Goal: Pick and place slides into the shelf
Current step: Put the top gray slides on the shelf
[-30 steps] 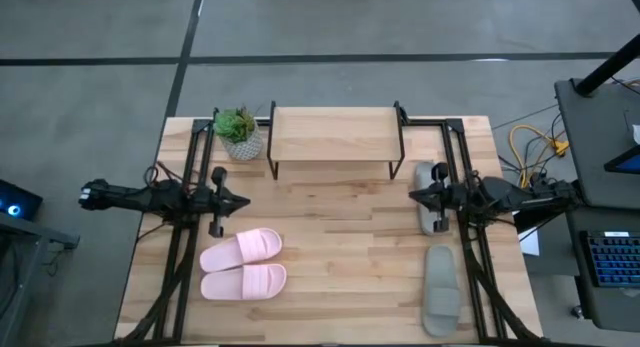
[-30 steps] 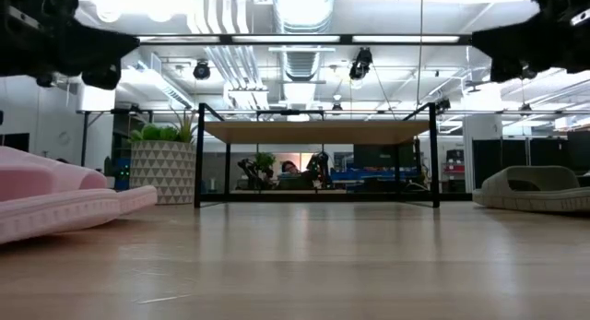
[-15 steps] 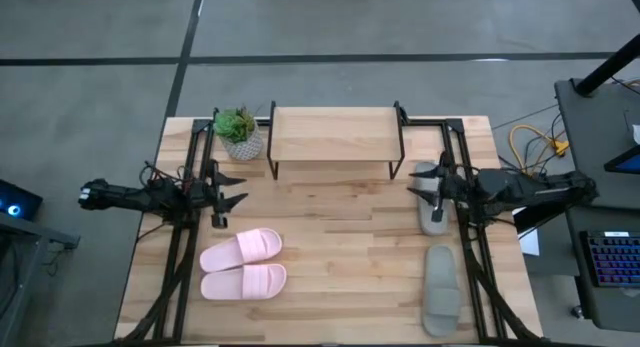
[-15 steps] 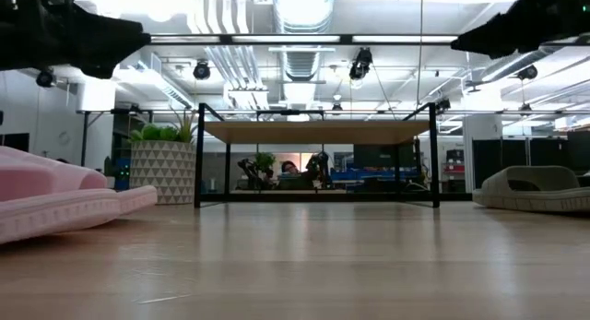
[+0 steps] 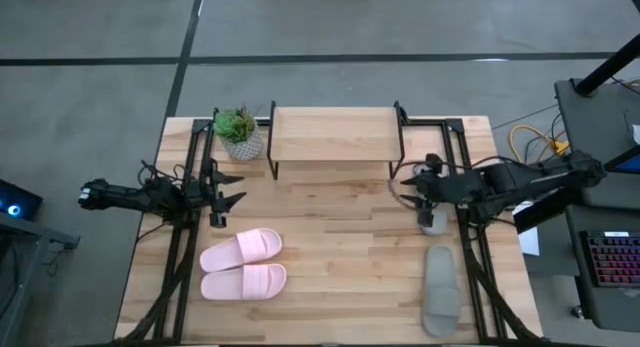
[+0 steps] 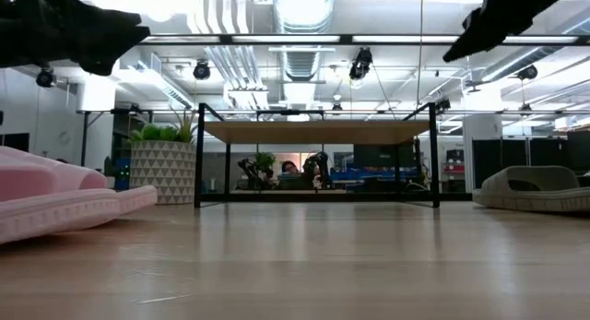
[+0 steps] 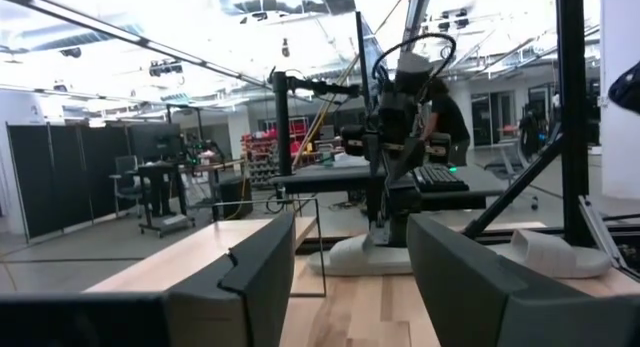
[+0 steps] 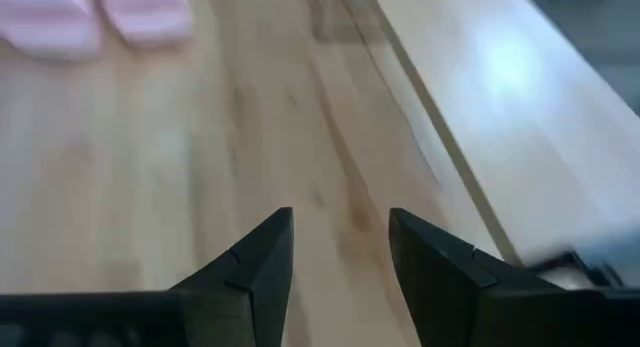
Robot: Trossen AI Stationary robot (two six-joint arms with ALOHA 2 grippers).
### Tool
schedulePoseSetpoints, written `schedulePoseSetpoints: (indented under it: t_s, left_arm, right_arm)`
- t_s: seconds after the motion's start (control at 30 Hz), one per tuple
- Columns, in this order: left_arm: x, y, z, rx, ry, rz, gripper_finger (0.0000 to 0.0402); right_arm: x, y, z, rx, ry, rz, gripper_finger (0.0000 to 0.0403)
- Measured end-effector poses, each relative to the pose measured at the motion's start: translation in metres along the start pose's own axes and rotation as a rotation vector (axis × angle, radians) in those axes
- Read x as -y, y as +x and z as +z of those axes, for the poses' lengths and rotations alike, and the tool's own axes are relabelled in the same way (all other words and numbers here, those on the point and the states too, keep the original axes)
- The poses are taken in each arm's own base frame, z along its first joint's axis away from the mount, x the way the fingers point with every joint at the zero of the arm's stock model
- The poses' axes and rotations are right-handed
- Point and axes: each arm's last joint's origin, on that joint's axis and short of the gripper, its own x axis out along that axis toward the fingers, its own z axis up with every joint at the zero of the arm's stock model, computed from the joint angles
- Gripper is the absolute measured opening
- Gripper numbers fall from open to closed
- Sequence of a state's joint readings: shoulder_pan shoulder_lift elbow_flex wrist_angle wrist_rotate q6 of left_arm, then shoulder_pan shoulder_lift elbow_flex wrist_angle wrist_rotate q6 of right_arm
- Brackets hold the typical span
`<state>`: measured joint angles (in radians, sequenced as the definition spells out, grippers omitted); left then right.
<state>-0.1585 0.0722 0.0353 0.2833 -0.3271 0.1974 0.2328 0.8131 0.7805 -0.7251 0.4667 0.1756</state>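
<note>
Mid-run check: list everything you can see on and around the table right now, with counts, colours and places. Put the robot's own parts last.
Pink slides: two, pale pink, side by side, front left of the table.
Grey slides: two, grey-beige, right side; one near the front edge, one mostly hidden under the right arm.
Shelf: one, light wood top, black legs, back centre, nothing on it.
Plant: one, green, in a pale patterned pot, left of the shelf.
Table: one, light wood.
Keyboard: one, dark, on a desk right of the table.
Left claw: open, empty, above the pink slides' side.
Right claw: open, empty, near the shelf's right leg.
</note>
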Motion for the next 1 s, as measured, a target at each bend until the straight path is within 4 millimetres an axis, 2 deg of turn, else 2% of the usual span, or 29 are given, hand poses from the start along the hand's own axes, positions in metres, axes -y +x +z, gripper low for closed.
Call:
schedulePoseSetpoints:
  t_s: [0.23, 0.53, 0.63, 0.8, 1.0]
  left_arm:
    - [0.000, 0.000, -0.001, -0.010, 0.002, 0.018, 0.0180]
    - [0.000, 0.000, -0.001, -0.017, 0.032, 0.019, 0.0180]
    - [0.000, 0.000, -0.001, -0.017, 0.032, 0.019, 0.0180]
    - [0.000, 0.000, -0.002, -0.020, 0.033, 0.018, 0.0180]
    - [0.000, 0.000, -0.002, -0.020, 0.033, 0.018, 0.0180]
  right_arm:
    - [-0.009, 0.001, -0.002, -0.389, 0.012, -0.259, 0.0167]
    - [-0.024, 0.027, -0.019, -0.575, -0.046, -0.339, 0.0243]
    - [-0.027, 0.035, -0.029, -0.651, -0.057, -0.326, 0.0256]
    - [-0.033, 0.048, -0.050, -0.778, -0.031, -0.328, 0.0254]
    - [-0.036, 0.061, -0.062, -0.816, -0.103, -0.413, 0.0234]
